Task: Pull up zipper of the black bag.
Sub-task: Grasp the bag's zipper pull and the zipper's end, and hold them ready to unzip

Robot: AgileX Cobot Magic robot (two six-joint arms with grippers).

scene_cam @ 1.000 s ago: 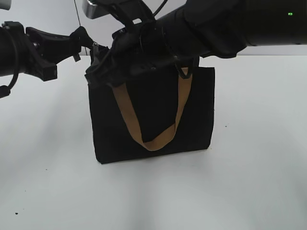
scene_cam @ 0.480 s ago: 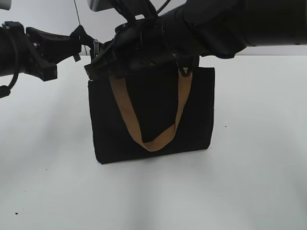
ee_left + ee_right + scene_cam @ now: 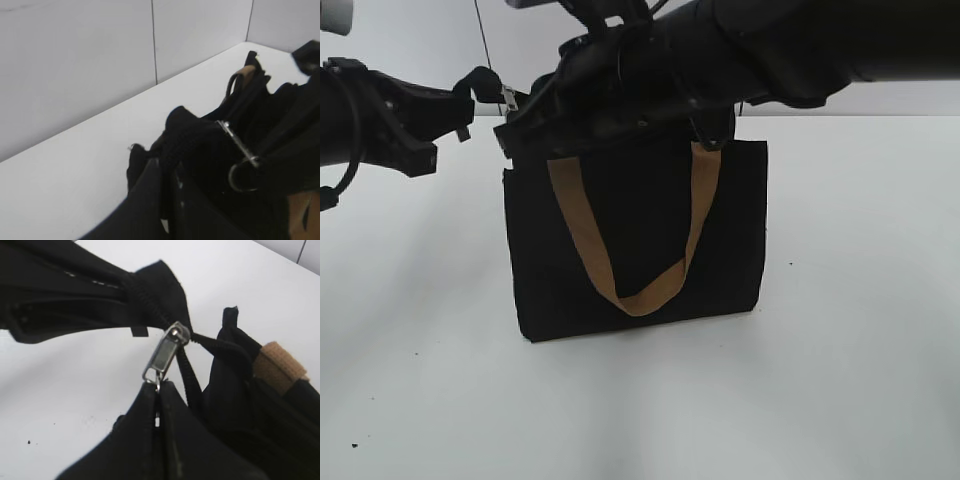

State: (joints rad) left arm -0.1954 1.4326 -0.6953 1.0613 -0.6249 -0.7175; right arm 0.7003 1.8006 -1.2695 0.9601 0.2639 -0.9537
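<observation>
The black bag (image 3: 640,240) stands upright on the white table, with one tan handle (image 3: 620,285) hanging down its front. My left gripper (image 3: 480,85) is shut on the fabric end of the zip track at the bag's top left corner (image 3: 167,167). My right gripper (image 3: 520,118) reaches across from the right and is shut on the ring pull of the zipper (image 3: 166,354), with its fingertips just below the slider (image 3: 157,390). The silvery zipper shows at the bag's top left (image 3: 508,97) and in the left wrist view (image 3: 239,150). The black zip track is slack and bent between the two grippers.
The white table (image 3: 840,380) surrounds the bag, with a few dark specks at front left. A white panelled wall (image 3: 100,60) stands behind it. A thin cable (image 3: 480,35) hangs at the back. The right arm's bulk covers the bag's top edge.
The right gripper has moved slightly up at the zipper, which still shows near the bag's left end. The left gripper has come down a little. The bag's top left corner has stayed about where it was.
</observation>
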